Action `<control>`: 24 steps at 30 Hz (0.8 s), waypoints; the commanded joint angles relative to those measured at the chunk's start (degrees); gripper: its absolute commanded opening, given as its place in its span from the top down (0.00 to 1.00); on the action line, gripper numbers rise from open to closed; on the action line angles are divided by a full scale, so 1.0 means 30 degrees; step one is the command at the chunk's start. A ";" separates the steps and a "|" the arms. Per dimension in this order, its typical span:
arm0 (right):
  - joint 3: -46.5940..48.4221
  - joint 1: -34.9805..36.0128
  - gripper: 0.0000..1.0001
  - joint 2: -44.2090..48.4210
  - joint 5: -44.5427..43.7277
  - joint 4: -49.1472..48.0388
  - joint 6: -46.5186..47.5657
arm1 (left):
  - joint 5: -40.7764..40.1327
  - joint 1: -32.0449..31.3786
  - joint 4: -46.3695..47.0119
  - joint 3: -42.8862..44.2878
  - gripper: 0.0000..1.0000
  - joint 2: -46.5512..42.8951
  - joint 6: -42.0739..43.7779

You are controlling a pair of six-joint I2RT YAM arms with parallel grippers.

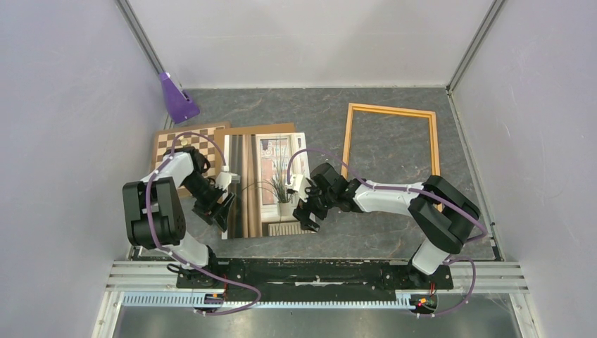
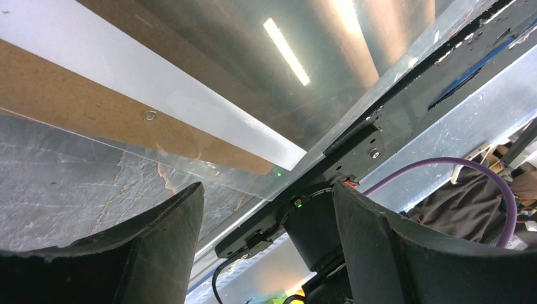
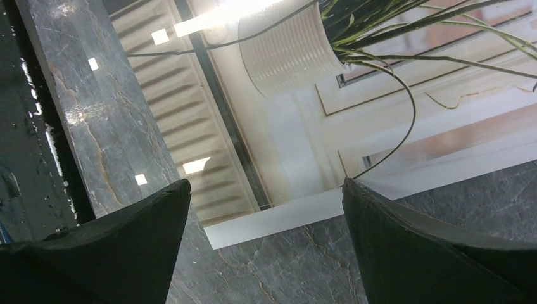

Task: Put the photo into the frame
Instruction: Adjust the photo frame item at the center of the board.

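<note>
Top view: photo (image 1: 264,183) lies flat on the worktop (image 1: 394,232), well apart from the empty frame (image 1: 391,109) at far right.
Left wrist: left fingers (image 2: 158,253) spread, nothing between them, beside the print's left edge.
Right wrist: right fingers (image 3: 126,253) spread, straddling its near corner.
I'd work one finger under the glossy edge before closing, as it may slip.
No legible writing.
</note>
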State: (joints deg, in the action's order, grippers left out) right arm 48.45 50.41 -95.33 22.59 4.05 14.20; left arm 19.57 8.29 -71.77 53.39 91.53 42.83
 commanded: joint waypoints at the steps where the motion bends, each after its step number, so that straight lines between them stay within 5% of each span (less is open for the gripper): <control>1: 0.0783 0.0129 0.07 -0.0207 0.0991 -0.0714 0.0058 | 0.0188 0.0092 -0.0524 0.0127 0.19 -0.0800 0.0833; 24: 0.1077 0.0130 0.07 -0.0736 0.1168 -0.0985 -0.0134 | -0.0200 0.1709 -0.0651 0.1373 0.14 0.1229 0.1891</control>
State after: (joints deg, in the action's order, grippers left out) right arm 49.93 50.43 -96.84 25.10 3.44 13.96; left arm 18.52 11.03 -73.17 54.74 94.04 45.04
